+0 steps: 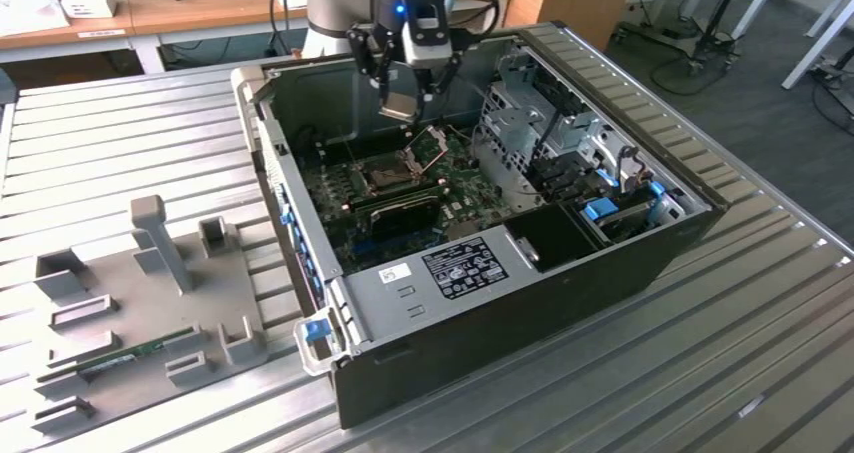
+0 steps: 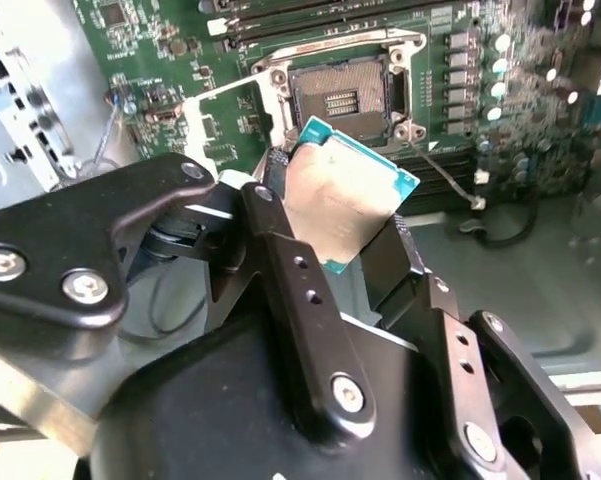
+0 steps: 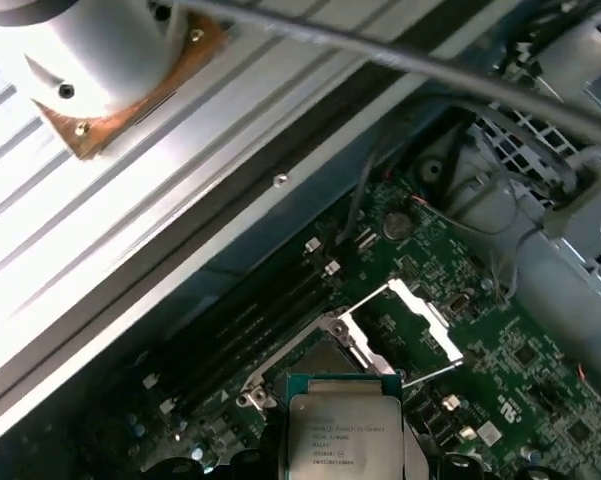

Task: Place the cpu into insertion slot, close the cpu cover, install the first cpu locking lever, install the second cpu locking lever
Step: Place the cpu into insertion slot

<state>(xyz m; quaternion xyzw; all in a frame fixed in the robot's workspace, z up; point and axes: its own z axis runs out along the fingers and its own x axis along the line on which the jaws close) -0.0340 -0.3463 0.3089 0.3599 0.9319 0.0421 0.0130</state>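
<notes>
The cpu is up in the air, metal top showing in both wrist views. It is pinched by two opposite edges between the black fingers of the gripper, with one teal corner poking out past the tips. The jaws are closed down to the chip's width, with nothing else between them. Just beyond the chip sits the insertion slot, bare, its contact field showing, and the cpu hangs clear of it without touching. In the first wrist view the cover stands flipped up beside the slot, and long black memory slots run alongside. Pulling out to the exterior view, all of this sits over the green board inside an open computer case. The case lies on a ribbed metal table, and a grey holder tray rests at the exterior view's left.
</notes>
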